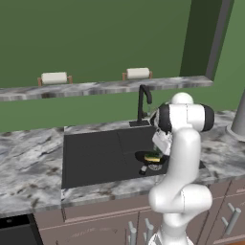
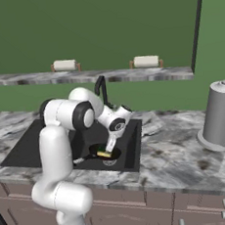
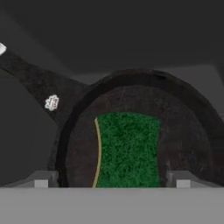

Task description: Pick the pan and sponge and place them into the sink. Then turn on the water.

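Inside sink (image 1: 91, 158): pan (image 3: 183, 113) holding sponge (image 3: 129, 148) | fingers (image 3: 183, 178) spread, empty

No writing, brand or number can be read anywhere here. The only mark is a small white tag (image 3: 51, 103) on the pan (image 3: 183, 118) handle, at ten o'clock from the sponge (image 3: 127, 148) in the hand view, too blurred to make out.

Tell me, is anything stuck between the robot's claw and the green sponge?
No. The open gripper sits right above the sponge, a finger on each side and nothing between. The sponge lies inside the pan, down in the sink.
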Tool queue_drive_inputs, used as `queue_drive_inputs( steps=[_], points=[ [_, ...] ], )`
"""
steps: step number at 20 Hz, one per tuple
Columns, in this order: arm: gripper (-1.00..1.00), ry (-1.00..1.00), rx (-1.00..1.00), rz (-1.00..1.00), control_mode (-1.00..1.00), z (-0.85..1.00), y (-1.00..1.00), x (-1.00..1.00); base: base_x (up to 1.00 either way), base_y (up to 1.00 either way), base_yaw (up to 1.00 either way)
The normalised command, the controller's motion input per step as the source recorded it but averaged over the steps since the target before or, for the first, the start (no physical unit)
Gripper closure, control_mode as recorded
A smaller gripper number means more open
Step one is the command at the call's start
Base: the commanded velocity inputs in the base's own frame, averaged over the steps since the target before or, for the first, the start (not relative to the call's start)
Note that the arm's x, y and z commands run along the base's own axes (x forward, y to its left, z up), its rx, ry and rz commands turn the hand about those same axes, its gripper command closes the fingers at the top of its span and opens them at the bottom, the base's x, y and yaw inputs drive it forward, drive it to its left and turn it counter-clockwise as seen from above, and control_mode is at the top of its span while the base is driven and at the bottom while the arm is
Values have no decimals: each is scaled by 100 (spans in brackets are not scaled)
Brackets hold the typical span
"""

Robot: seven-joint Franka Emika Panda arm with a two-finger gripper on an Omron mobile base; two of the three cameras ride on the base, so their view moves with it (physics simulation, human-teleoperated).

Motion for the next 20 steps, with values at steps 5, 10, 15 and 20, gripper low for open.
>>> queue_drive_inputs(
  steps=[5, 10, 15, 20],
  points=[
    [-100, 0, 12, -3, -100, 93, -23, -9, 0, 0, 0],
    [-100, -4, 15, -11, -100, 75, -7, 0, 0, 0, 0],
    [-100, -18, 15, -24, -100, 42, -3, -1, 0, 0, 0],
    [-100, -22, 14, -32, -100, 35, -10, -10, 0, 0, 0]
  ],
)
